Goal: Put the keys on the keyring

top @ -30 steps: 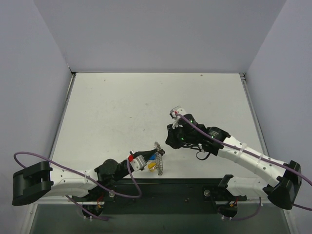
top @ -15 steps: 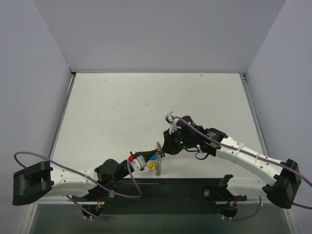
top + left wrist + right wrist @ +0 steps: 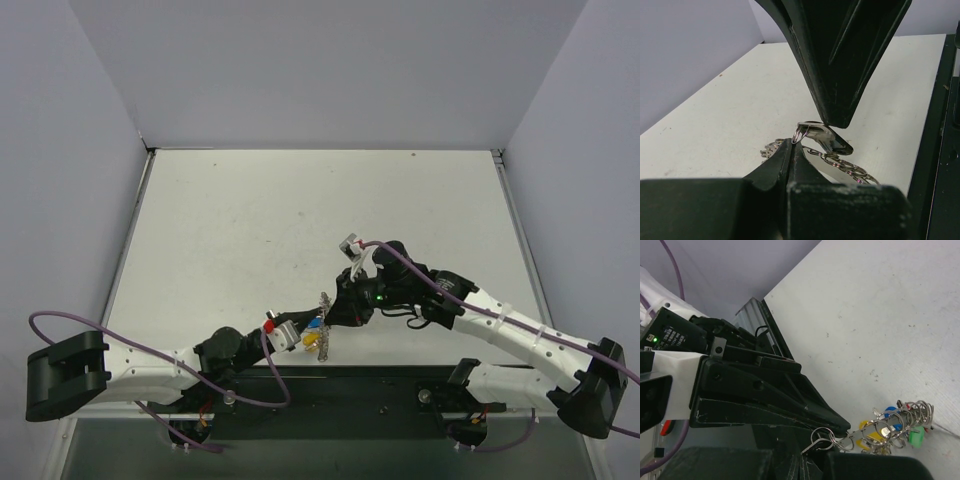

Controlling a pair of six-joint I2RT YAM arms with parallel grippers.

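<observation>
My left gripper (image 3: 311,323) is shut on the rim of the silvery, chain-like keyring (image 3: 326,316) and holds it on edge well above the table. Yellow, blue and green keys (image 3: 890,415) hang on the keyring (image 3: 907,416). My right gripper (image 3: 337,309) is shut on a small metal key (image 3: 823,136) with a small split ring. In the left wrist view that key touches the tip of my left gripper (image 3: 791,146) beside the keyring (image 3: 852,169). In the right wrist view my right gripper (image 3: 807,461) holds the key (image 3: 826,439) against my left gripper (image 3: 840,423).
The white table (image 3: 250,220) stretches away behind both grippers. A black rail (image 3: 340,385) runs along the near edge below the keyring. Grey walls stand at the left, right and back.
My right gripper has moved left and toward the near edge until its key meets the keyring at my left gripper's tip. My left arm has stayed still.
</observation>
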